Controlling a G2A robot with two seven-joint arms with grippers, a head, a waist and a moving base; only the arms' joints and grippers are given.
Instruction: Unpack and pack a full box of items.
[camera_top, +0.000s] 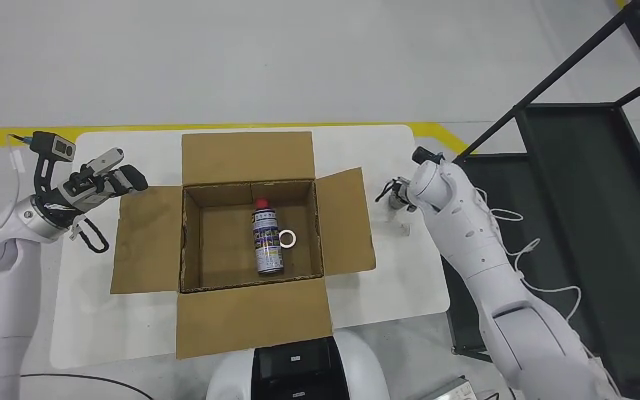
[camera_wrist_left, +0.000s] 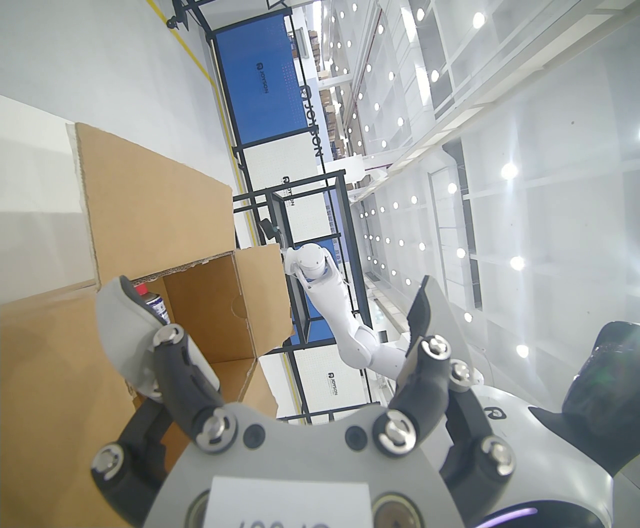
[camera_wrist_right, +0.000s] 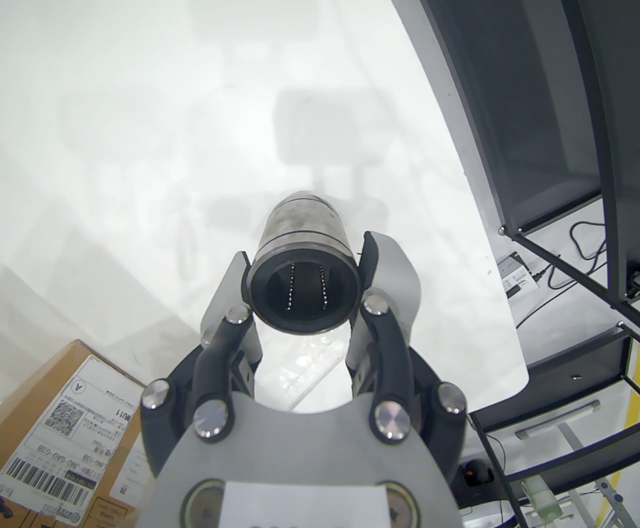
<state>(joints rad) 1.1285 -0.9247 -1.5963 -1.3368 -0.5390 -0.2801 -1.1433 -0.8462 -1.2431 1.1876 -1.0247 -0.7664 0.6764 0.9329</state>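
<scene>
Brown cardboard box (camera_top: 248, 155) at centre of worktop (camera_top: 400, 285), four flaps folded out. Inside: spray can (camera_top: 266, 240) lying flat, red cap toward 12 o'clock. Also a small pale ring (camera_top: 288, 239) flat on the box floor at the can's 3 o'clock, right against it or nearly so.

At the box's 9 o'clock, past the flap: left end effector (camera_top: 125, 180), fingers apart, nothing btwn them. At the box's 3 o'clock, over bare worktop: right end effector (camera_top: 393, 193).

Left wrist view: left end effector (camera_wrist_left: 272, 320) spread wide, can's red cap just visible inside the box beyond one finger (camera_wrist_left: 125, 310).

Right wrist view: right end effector (camera_wrist_right: 305, 270) clamped on metal cylinder (camera_wrist_right: 302, 235), one pad each side. Hollow cylinder w/ dark bore and rows of tiny balls inside, held over the worktop. White label (camera_wrist_right: 75, 425) w/ barcode on the box's outer face.
</scene>
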